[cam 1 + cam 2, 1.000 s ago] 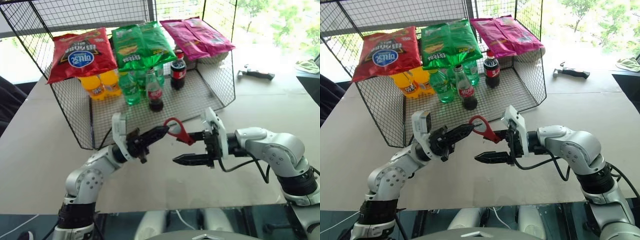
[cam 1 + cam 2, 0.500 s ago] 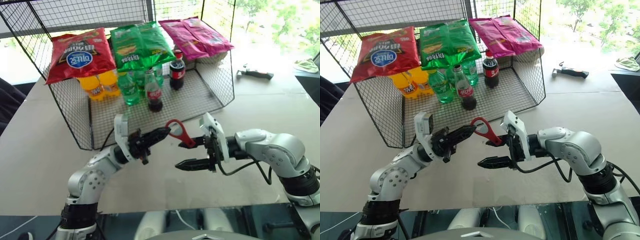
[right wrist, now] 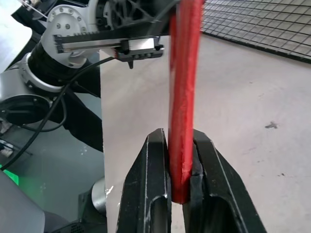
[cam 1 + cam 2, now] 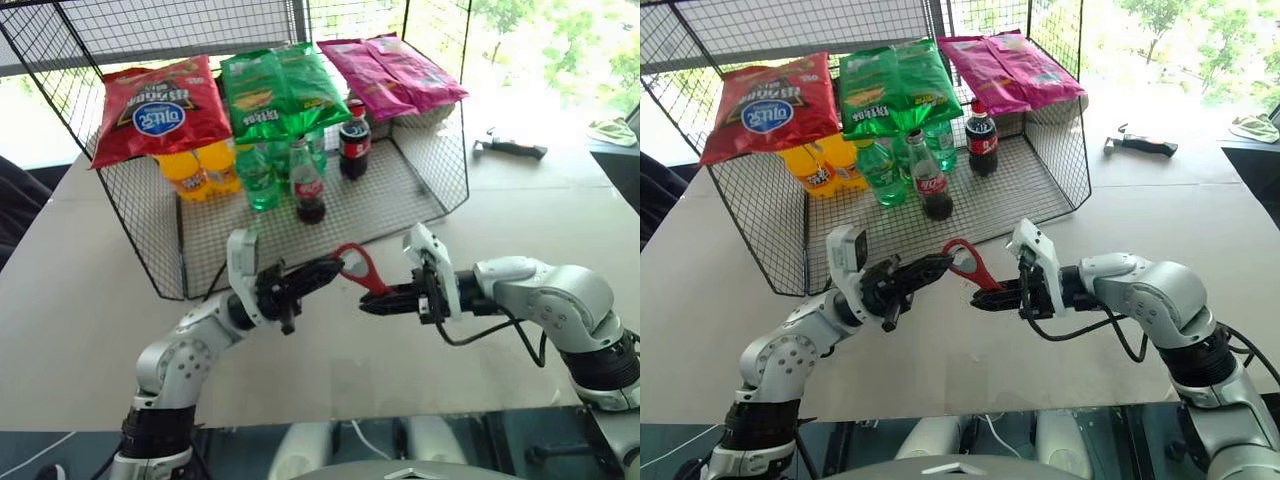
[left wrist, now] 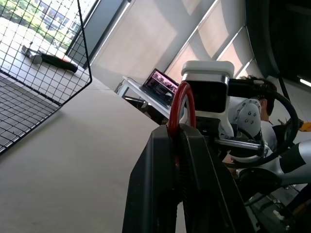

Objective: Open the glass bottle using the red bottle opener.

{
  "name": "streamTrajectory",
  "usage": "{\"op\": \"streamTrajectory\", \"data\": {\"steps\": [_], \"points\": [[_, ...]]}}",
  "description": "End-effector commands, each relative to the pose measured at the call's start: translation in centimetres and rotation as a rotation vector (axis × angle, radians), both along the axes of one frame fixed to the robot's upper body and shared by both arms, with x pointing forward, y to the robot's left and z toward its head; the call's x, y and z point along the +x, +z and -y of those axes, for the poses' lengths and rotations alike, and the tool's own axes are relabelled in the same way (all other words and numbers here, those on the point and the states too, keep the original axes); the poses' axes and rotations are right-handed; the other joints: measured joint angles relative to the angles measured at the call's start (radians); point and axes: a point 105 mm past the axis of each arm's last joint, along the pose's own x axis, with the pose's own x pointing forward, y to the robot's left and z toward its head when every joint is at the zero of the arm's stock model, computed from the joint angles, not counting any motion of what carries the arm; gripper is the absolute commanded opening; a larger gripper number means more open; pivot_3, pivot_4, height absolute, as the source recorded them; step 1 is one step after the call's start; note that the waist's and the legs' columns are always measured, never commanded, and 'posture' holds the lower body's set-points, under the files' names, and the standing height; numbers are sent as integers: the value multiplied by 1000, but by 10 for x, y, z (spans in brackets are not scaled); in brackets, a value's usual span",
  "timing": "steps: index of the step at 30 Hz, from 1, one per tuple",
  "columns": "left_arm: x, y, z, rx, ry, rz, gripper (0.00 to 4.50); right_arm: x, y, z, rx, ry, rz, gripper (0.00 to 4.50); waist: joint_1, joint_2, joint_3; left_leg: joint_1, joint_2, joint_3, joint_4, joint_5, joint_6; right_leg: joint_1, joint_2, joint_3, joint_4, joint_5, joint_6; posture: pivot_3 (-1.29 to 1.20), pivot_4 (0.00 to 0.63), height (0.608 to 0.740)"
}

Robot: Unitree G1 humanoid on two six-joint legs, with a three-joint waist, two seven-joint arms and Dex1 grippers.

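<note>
Red bottle opener (image 4: pixel 358 270), flat, oval ring head, both grippers' fingers clamped on it, left gripper (image 4: pixel 330 270), right gripper (image 4: pixel 372 303)

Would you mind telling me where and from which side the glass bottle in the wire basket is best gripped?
Probably by the waisted body just under the red label of the glass bottle, coming level from the basket's open front. It stands upright nearest that front edge, with green bottles crowding its left and rear and chip bags behind the neck, so a rear approach looks blocked. The narrowing there should seat a tool well.

Bright daylight, blown-out glare from rear windows.
</note>
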Motion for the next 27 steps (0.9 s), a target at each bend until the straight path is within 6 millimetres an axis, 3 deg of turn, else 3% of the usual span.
{"op": "streamTrajectory", "data": {"steps": [1,8,11,18,21,27], "points": [[5,1,-7,20,57,13,0,-18,10,-11,42,112,9,49,0,0,0,0,0,0,0,0,0,0,0,0,0,0,0,0,150,740],[7,5,-7,14,79,26,0,-18,2,-9,16,98,2,49,0,0,0,-6,-1,-1,2,0,0,-5,0,-1,0,0,0,0,150,740],[7,7,-7,8,82,29,1059,-14,0,-8,14,63,3,0,0,0,0,-6,-1,-1,2,0,0,-5,0,-1,0,0,0,0,150,740],[11,17,-15,15,183,93,4400,20,-5,17,66,-202,67,0,0,-1,0,-7,-1,-1,2,0,0,-5,0,-1,0,0,0,0,150,740],[21,21,-23,54,309,174,4466,39,2,31,112,-364,163,0,0,-1,0,-6,-1,-1,3,0,0,-6,0,0,1,0,0,0,150,740],[63,18,-47,256,683,354,4466,70,27,57,205,-673,388,0,7,-1,-1,-6,-1,0,3,0,-1,-6,0,-1,2,1,0,0,150,740]]}}
